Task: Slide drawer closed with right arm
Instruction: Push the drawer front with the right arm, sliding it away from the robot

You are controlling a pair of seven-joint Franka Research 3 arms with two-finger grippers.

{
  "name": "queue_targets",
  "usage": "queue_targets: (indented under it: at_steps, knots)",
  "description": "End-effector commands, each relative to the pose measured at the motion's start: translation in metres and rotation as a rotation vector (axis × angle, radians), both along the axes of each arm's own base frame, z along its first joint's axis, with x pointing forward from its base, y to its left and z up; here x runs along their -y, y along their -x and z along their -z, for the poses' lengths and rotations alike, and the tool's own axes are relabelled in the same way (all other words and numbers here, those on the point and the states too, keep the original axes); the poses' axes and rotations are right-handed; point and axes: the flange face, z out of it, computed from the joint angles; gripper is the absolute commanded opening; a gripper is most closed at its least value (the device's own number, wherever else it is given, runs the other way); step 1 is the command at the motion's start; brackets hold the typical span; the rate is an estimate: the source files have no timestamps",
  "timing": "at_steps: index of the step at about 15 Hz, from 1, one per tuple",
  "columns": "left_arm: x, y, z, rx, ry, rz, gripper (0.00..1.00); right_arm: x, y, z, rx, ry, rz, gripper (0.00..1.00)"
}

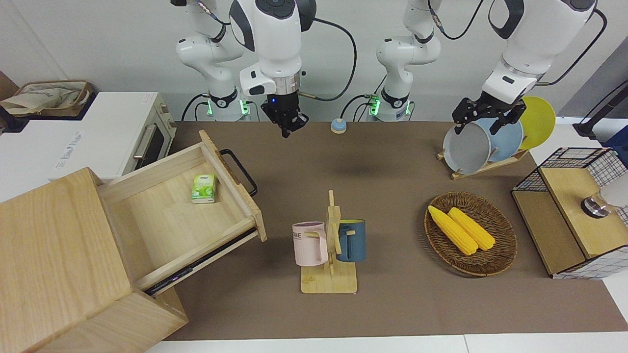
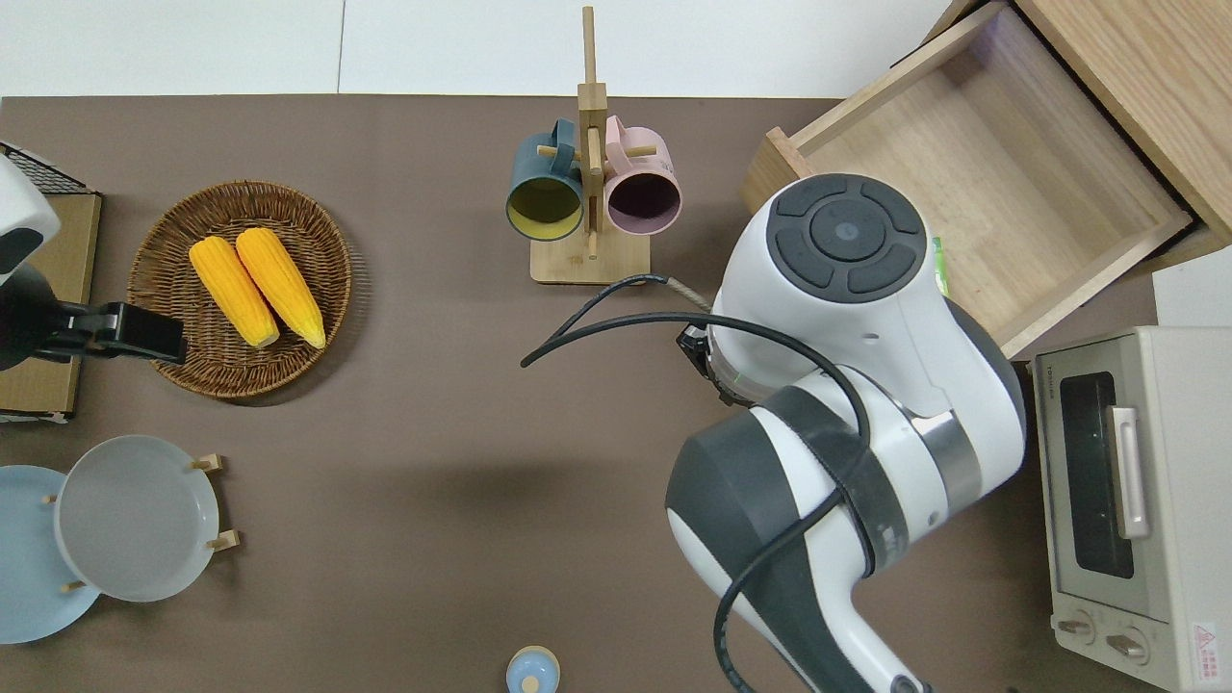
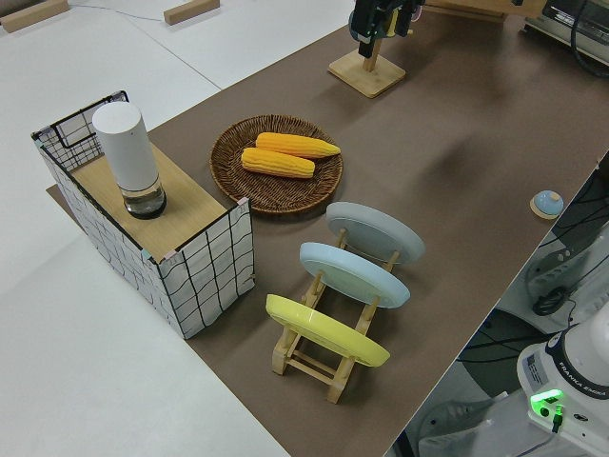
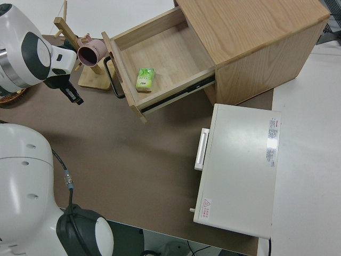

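A wide, shallow pale-wood drawer (image 1: 181, 215) stands pulled well out of a big light-wood cabinet (image 1: 59, 264) at the right arm's end of the counter (image 1: 392, 304). Its black loop handle (image 1: 239, 171) faces the open middle of the counter. Inside the drawer, close to its front panel, lies a small green packet (image 1: 203, 188); the rest of the drawer floor is bare wood.

Seen from overhead, the drawer sits at about 2 o'clock from the counter's middle. The right arm (image 2: 847, 404) reaches in from 5 o'clock and hides the drawer's front corner there. Its gripper (image 1: 287, 122) hangs in the air, fingers pointing down, clear of the handle and touching nothing. Whether those fingers are wide or narrow cannot be told.

A white toaster oven (image 2: 1126, 500) stands beside the cabinet, nearer to the robots. At 12 o'clock from the counter's middle stands a wooden mug rack (image 1: 329, 264) with a pink mug (image 1: 310, 243) and a dark blue mug (image 1: 351, 240) hung on it. Toward the left arm's end lie a wicker basket (image 1: 505, 240) holding two yellow corn cobs (image 1: 461, 229), a wooden plate rack (image 3: 328, 333) with three plates, and a wood-and-wire-mesh box (image 3: 157, 248).

The left arm is parked; its fingers (image 1: 458, 119) are spread apart and hold nothing.
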Motion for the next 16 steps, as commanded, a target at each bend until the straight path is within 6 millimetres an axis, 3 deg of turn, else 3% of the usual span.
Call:
queue_targets:
  at_steps: [1, 6, 10, 16]
  knots:
    - [0.002, 0.003, -0.006, -0.003, -0.019, -0.005, 1.0, 0.004, -0.008, 0.015, 0.015, 0.011, 0.056, 0.0]
    - [0.002, 0.003, -0.005, -0.004, -0.019, -0.005, 0.99, 0.012, -0.025, 0.025, 0.055, -0.005, 0.072, 0.0]
    - [0.002, 0.003, -0.006, -0.003, -0.019, -0.005, 0.99, 0.034, -0.043, 0.038, 0.064, 0.005, 0.102, 0.0]
    - [0.002, 0.003, -0.004, -0.006, -0.019, -0.005, 0.99, 0.045, -0.062, 0.043, 0.124, -0.011, 0.112, 0.0]
